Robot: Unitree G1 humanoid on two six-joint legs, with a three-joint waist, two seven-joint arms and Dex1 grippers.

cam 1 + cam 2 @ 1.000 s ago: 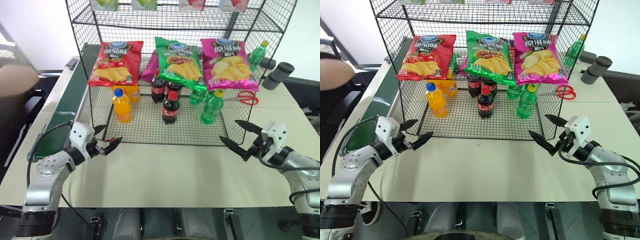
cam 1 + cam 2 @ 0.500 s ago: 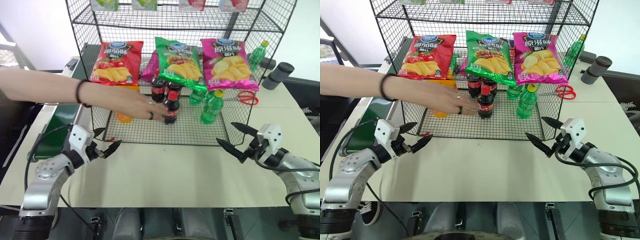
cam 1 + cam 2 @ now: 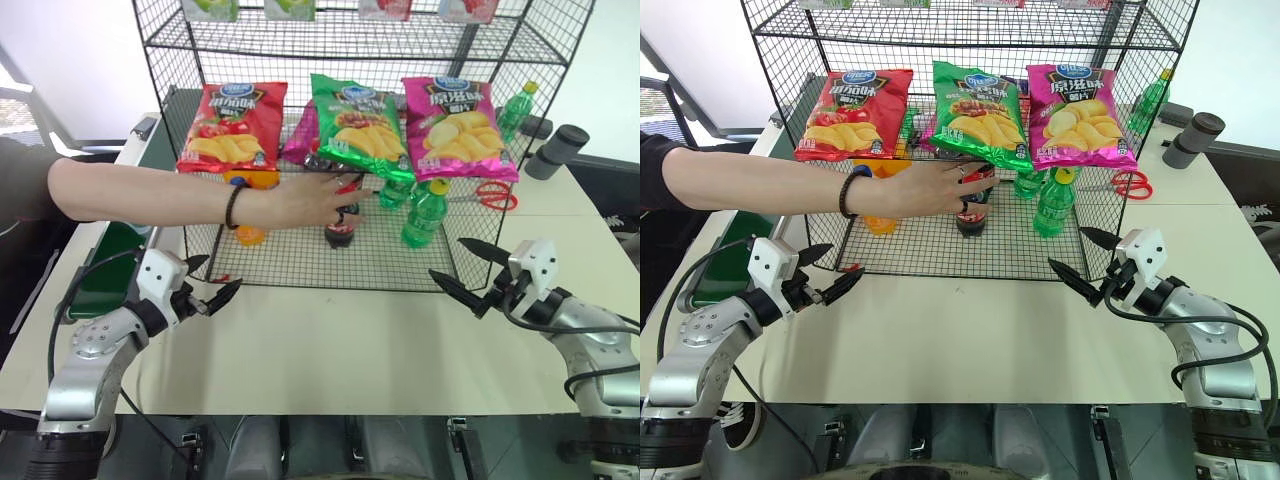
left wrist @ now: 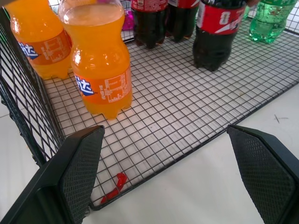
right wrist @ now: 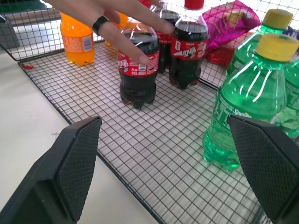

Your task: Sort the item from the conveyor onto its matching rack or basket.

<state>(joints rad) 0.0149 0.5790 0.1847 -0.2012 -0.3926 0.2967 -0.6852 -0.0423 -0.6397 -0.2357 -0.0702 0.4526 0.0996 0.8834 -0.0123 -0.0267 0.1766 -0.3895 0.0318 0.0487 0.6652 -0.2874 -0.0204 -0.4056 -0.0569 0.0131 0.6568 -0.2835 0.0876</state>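
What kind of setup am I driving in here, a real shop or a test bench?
Most likely a mock retail sorting bench, not a real shop: a black wire shelf unit hung with crisp bags stands on a plain white table, a conveyor runs along the left, and a person's hand reaches among the drink bottles.

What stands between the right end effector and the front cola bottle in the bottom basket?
A person's hand is on the front cola bottle, fingers draped over its top and label. The right end effector, open, hovers at the wire basket's front edge, and the mesh floor between them is bare.
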